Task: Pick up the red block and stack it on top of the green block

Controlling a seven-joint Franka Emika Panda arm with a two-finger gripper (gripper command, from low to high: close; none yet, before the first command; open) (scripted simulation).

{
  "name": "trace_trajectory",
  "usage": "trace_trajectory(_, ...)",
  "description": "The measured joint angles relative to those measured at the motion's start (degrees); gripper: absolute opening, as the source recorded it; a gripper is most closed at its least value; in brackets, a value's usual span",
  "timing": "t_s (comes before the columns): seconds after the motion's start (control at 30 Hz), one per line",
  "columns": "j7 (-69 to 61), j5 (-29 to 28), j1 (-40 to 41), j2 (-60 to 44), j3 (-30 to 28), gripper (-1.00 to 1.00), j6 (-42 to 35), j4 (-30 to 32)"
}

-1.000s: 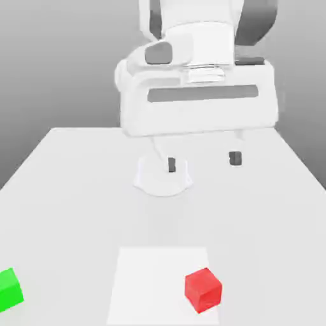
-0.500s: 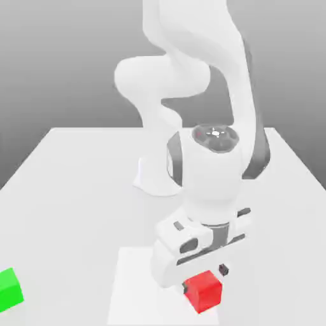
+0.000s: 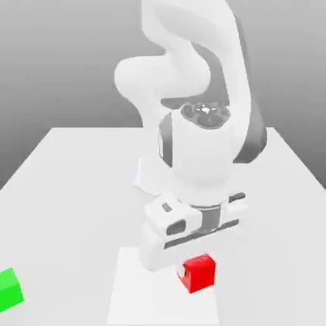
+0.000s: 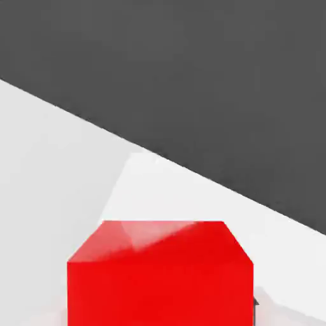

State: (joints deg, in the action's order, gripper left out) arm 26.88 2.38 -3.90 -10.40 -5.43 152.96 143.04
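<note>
The red block (image 3: 200, 275) sits between the fingers of my gripper (image 3: 196, 267), which is shut on it, just under the white hand at the front of the table. It hangs a little above the pale square patch (image 3: 130, 286). In the hand view the red block (image 4: 159, 274) is very close to the camera. The green block (image 3: 9, 288) rests on the table at the exterior view's far left, near the front edge and well apart from the gripper.
The white table (image 3: 76, 178) stretches back to the arm's round base (image 3: 148, 179) behind the hand. My arm rises over the middle of the table. Open tabletop lies between the pale patch and the green block.
The hand came down from high above the table to the red block and its jaws shut on it. The block now sits slightly higher and further to the exterior view's left.
</note>
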Motion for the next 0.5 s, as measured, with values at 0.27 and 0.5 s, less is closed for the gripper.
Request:
trace_trajectory(0.27,1.24,4.68,11.98,-2.27,-10.93,-1.00,-4.80,-6.53)
trace_trajectory(0.5,-0.98,11.22,19.66,-11.53,-11.73,1.00,-1.34,-11.71)
